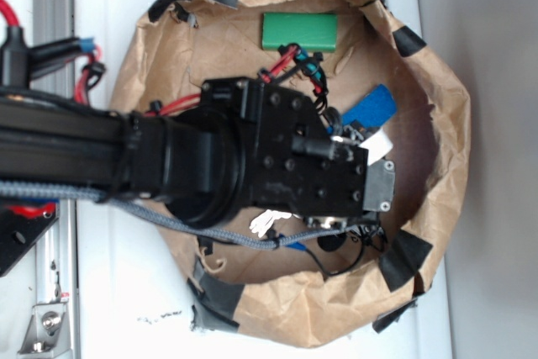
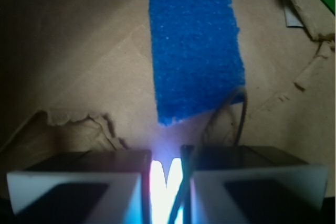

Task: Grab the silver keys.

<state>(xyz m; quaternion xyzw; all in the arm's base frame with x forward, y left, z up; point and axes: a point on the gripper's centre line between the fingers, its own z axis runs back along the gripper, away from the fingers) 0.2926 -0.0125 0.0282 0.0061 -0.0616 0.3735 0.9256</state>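
Writing is nowhere readable: no brand, label or lettering can be made out on the arm, on the tag or on the paper in either view.

In the wrist view the gripper (image 2: 167, 182) fills the bottom edge, its two dark fingers (image 2: 84, 174) capped with pale pads. The jaws stand narrow, with only a thin slot between them, and that slot is filled by the glaring white metal of the silver keys (image 2: 164, 179); the fingers press on the keys from both sides. A thin wire ring (image 2: 237, 116) loops up from beside the right-hand finger to the lower corner of the flat blue tag (image 2: 194, 45), which lies on the brown paper just ahead of the fingertips, reaching to the top of the frame. Glare washes out the shape of the keys themselves.

The exterior view looks down on a shallow nest of crumpled brown paper (image 1: 437, 124), held at its rim by strips of black tape (image 1: 403, 258). The black arm (image 1: 168, 166) reaches in from the left, and its head hides most of the nest's middle. The gripper itself is hidden beneath the head here. The blue tag (image 1: 370, 108) pokes out just beside the head on the upper right. A green block (image 1: 299, 31) lies apart near the top of the nest, close to red cables (image 1: 282, 65).
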